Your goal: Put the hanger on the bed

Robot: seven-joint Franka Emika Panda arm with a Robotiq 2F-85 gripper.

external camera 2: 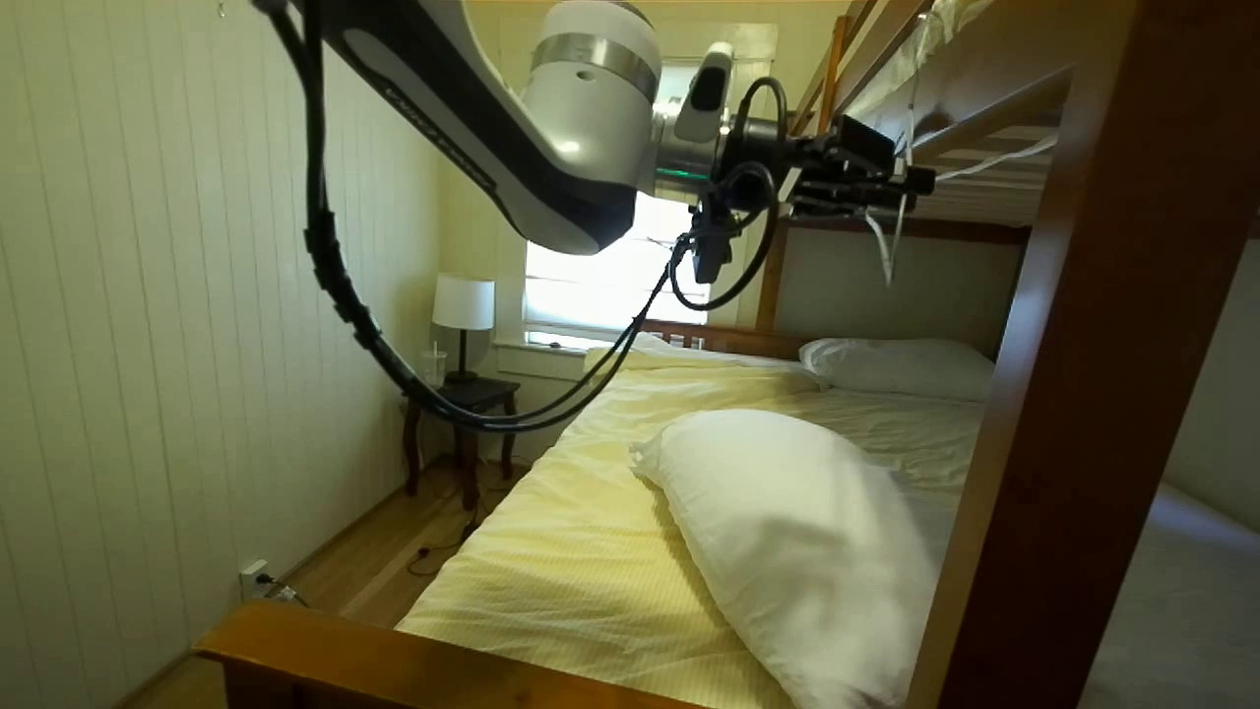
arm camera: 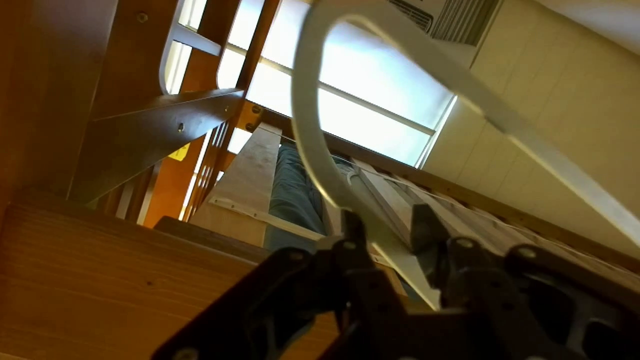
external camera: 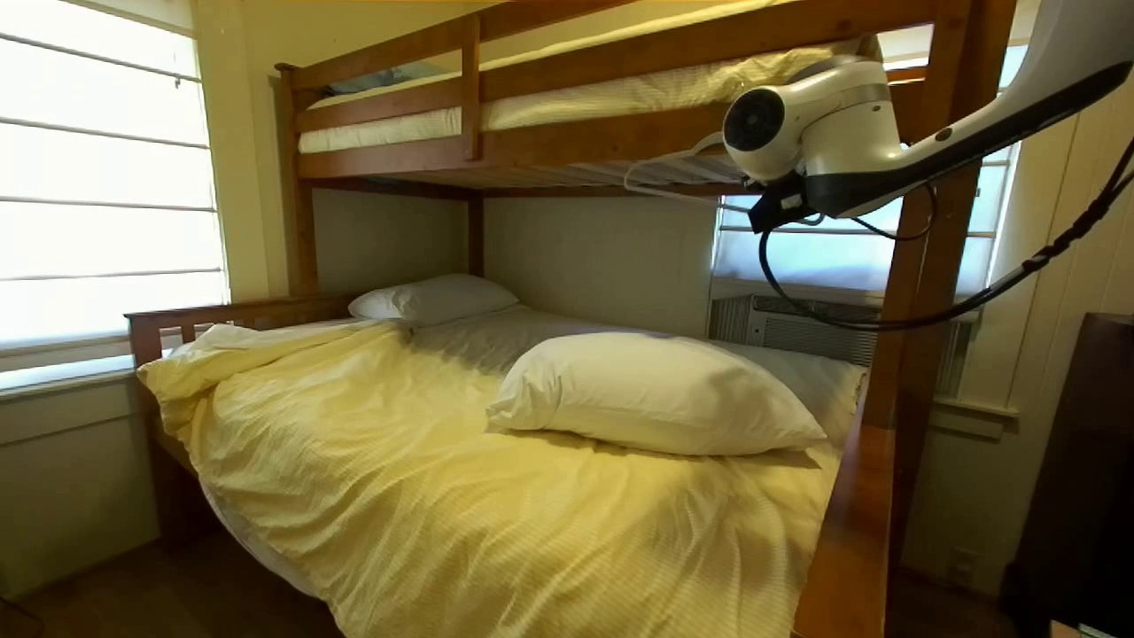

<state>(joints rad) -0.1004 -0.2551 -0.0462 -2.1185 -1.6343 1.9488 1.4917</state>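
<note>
The thin light hanger (external camera: 627, 177) is in the air beside the upper bunk's side rail; it shows nearly edge-on in an exterior view (external camera 2: 898, 241). In the wrist view its rounded corner (arm camera: 305, 100) fills the upper middle and one arm runs down between the fingers. My gripper (arm camera: 387, 222) is partly closed, with both fingers still closing around that arm. It also shows in both exterior views (external camera: 780, 208) (external camera 2: 917, 181). The hook is not clearly visible. The bed (external camera: 425, 505), the lower bunk with its yellow comforter (external camera 2: 571, 542), lies well below the gripper.
The upper bunk's wooden side rail (external camera: 576, 137) is close to the gripper. A thick bed post (external camera 2: 1073, 394) stands nearby. White pillows (external camera: 656, 390) lie on the lower bunk. The footboard (external camera 2: 413, 660) edges it. A black cable (external camera 2: 335, 286) droops from the arm.
</note>
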